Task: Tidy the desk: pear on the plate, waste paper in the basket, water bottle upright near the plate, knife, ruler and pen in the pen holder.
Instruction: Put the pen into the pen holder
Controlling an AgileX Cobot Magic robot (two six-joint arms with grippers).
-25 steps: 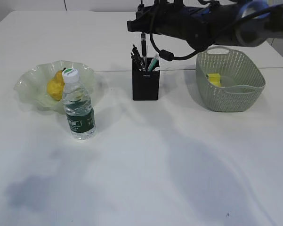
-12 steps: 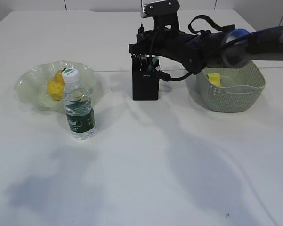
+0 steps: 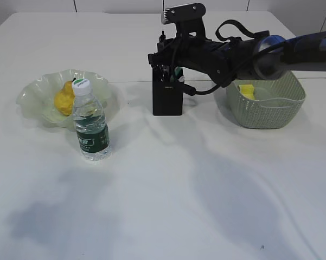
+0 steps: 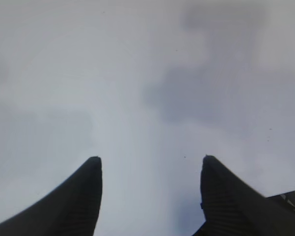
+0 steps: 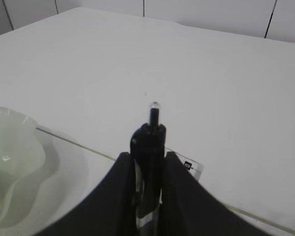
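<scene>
One pen (image 5: 150, 162), high before, now sits low in the pen holder (image 3: 167, 98).

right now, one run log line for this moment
right jaws: around black pen | over matte black square pen holder | left jaws: open, empty

A: The plate (image 3: 35, 92) looks like glossy translucent glass, and the water bottle (image 3: 90, 122) is clear shiny plastic with a printed label.

B: The pen holder (image 3: 167, 98) is matt black; the basket (image 3: 271, 111) is dull perforated plastic. The desk (image 3: 163, 189) is smooth, matt white. The pear (image 3: 64, 98) looks lumpy.
</scene>
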